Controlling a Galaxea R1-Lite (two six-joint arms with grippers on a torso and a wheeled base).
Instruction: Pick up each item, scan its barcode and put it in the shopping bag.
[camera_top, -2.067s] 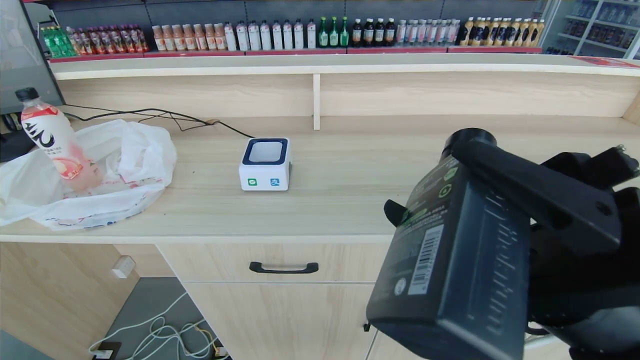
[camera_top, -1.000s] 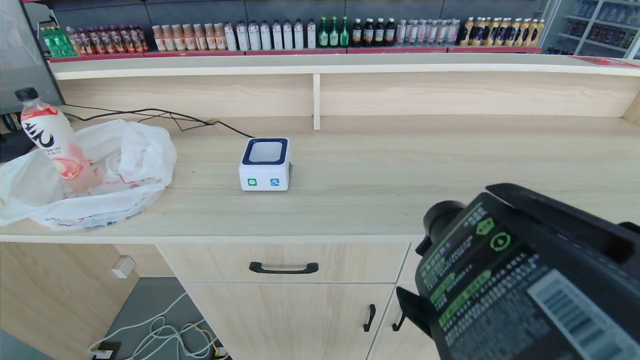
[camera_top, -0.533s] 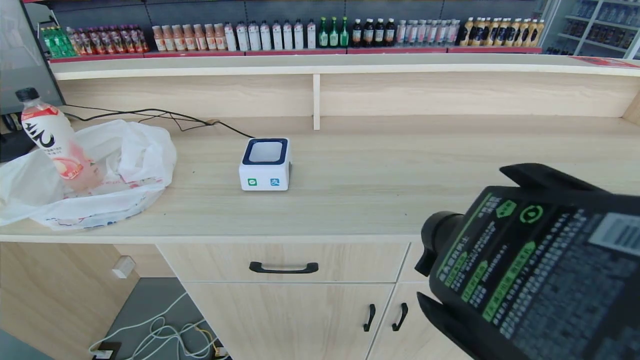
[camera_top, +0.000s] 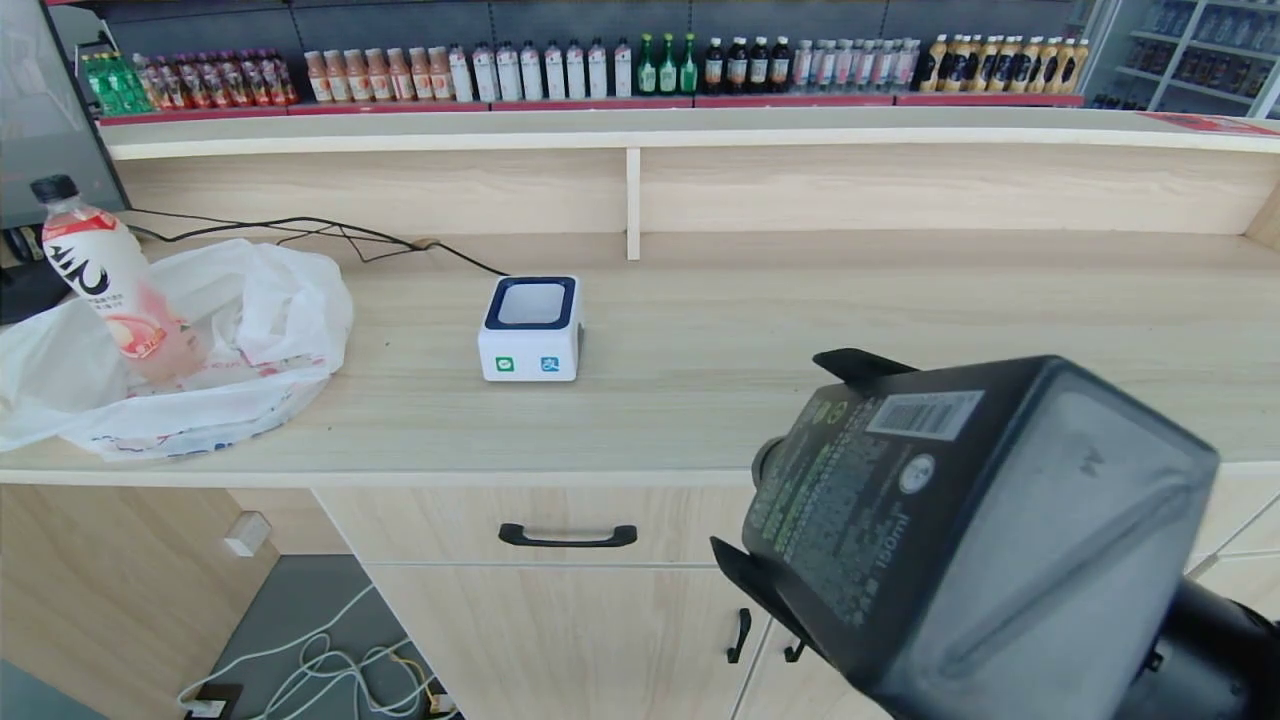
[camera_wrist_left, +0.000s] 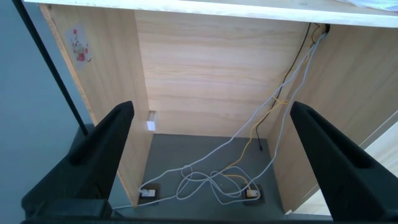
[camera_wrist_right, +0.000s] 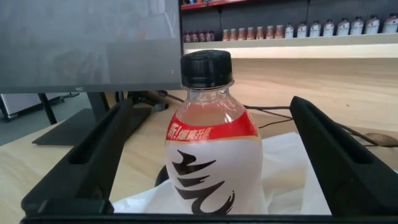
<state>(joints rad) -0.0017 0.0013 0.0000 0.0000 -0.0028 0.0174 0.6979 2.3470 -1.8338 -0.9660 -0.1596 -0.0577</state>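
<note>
My right gripper (camera_top: 805, 470) is shut on a black bottle (camera_top: 960, 520), held in the air in front of the counter's front edge at the right. The bottle lies on its side with its base toward the head camera and its barcode (camera_top: 925, 413) facing up. The white scanner (camera_top: 530, 328) sits mid-counter, to the left of the bottle. The white shopping bag (camera_top: 270, 300) lies at the far left with a pink drink bottle (camera_top: 105, 280) leaning in it. The right wrist view shows that pink bottle (camera_wrist_right: 211, 162) on the bag (camera_wrist_right: 292, 162). My left gripper (camera_wrist_left: 211, 112) hangs open and empty below the counter.
A black cable (camera_top: 300, 225) runs from the scanner along the counter's back. A raised wooden ledge (camera_top: 640, 140) borders the far side. A drawer handle (camera_top: 567, 536) is under the front edge. A monitor (camera_wrist_right: 87, 43) stands behind the bag. Loose cables (camera_wrist_left: 211, 180) lie on the floor.
My right gripper with the black bottle dropped toward the lower right, then swung back left. It turned the bottle so its base faces the camera and its barcode faces up. Bag, scanner and pink bottle stayed put.
</note>
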